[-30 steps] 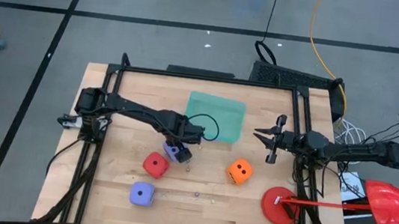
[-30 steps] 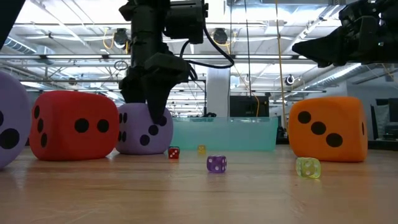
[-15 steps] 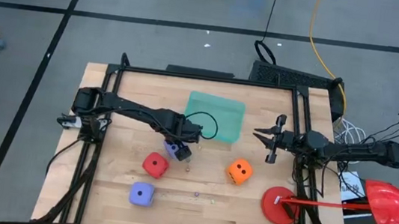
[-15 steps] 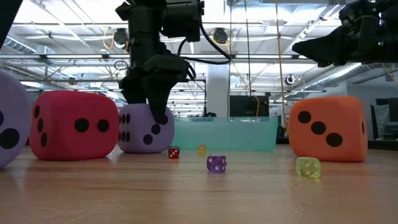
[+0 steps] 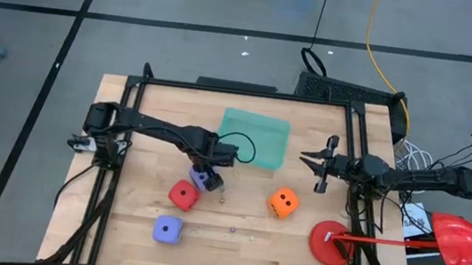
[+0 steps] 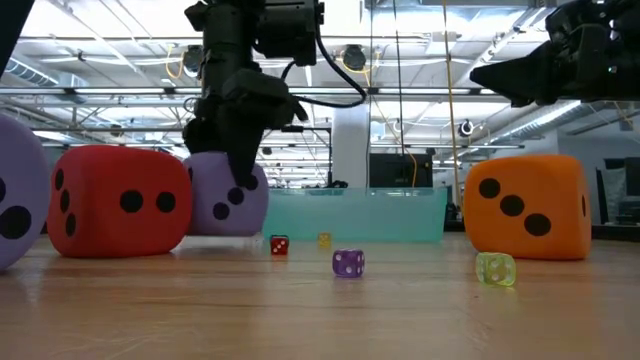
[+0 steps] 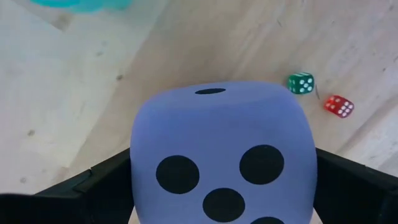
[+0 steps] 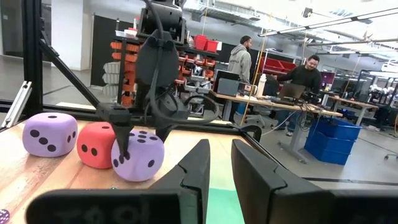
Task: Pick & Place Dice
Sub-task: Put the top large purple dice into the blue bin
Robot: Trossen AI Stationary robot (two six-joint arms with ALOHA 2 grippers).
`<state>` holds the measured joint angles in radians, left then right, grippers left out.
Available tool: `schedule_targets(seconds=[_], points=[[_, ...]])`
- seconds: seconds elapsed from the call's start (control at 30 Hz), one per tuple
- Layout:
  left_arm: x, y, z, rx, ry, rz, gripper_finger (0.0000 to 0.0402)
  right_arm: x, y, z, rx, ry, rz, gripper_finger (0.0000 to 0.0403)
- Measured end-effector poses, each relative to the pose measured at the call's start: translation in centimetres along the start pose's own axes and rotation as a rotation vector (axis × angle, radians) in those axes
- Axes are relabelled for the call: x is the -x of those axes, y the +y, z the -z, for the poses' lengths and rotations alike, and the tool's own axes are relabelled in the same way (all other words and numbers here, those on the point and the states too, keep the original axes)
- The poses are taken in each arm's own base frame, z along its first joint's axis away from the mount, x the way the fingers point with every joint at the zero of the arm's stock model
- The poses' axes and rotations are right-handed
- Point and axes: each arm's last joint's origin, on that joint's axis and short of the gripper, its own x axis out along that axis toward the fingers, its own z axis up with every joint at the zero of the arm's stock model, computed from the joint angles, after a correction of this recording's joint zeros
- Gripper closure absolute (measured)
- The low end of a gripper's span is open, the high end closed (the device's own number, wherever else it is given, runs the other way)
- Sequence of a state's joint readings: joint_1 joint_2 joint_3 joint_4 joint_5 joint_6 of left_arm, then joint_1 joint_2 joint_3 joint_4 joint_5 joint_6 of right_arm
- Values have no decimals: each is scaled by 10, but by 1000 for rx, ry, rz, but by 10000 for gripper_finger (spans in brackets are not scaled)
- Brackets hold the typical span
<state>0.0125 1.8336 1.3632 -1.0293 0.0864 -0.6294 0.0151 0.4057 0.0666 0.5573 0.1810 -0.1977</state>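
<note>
My left gripper (image 5: 207,176) is spread wide around a purple-blue die (image 5: 202,180), which fills the left wrist view (image 7: 221,155) and shows in the low view (image 6: 226,195). The red die (image 5: 182,195) rests on the table just beside it, toward the near edge. The second purple-blue die (image 5: 168,228) lies nearer the near edge, and the orange die (image 5: 282,202) sits right of centre. My right gripper (image 5: 315,170) hovers open near the table's right side, above and beyond the orange die, touching nothing. My left gripper pinches the purple-blue die by two opposite side faces (image 7: 140,180), one dark finger (image 7: 93,186) on each side. The fingers come from above, pointing down. The die sits slightly tilted with its underside just off the table (image 6: 225,232).
A green translucent tray (image 5: 255,139) lies at the far middle of the table. Tiny hard dice lie scattered on the wood (image 6: 348,263) (image 6: 495,268) (image 7: 301,82) (image 7: 339,106). A red round disc (image 5: 330,243) sits near the right near corner. People stand in the room beyond (image 8: 305,78).
My left gripper has moved a little toward the table's left edge and upward, carrying the purple-blue die with it. The die has come just off the wood and tipped slightly, ending closer to the red die.
</note>
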Motion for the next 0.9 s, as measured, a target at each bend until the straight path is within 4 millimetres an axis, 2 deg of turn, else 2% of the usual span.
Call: schedule_targets(seconds=[0.13,0.33,0.53,0.67,0.9], points=[[20,7,4,22,-68,-20,7,0,0,0,-1,0,0,344],[62,18,15,73,-186,40,7,0,0,0,-1,0,0,344],[91,30,25,115,-271,90,7,0,0,0,-2,1,0,344],[98,35,26,137,-296,107,7,0,0,0,-2,1,0,344],[98,36,26,136,-298,107,7,0,0,0,-2,1,0,344]])
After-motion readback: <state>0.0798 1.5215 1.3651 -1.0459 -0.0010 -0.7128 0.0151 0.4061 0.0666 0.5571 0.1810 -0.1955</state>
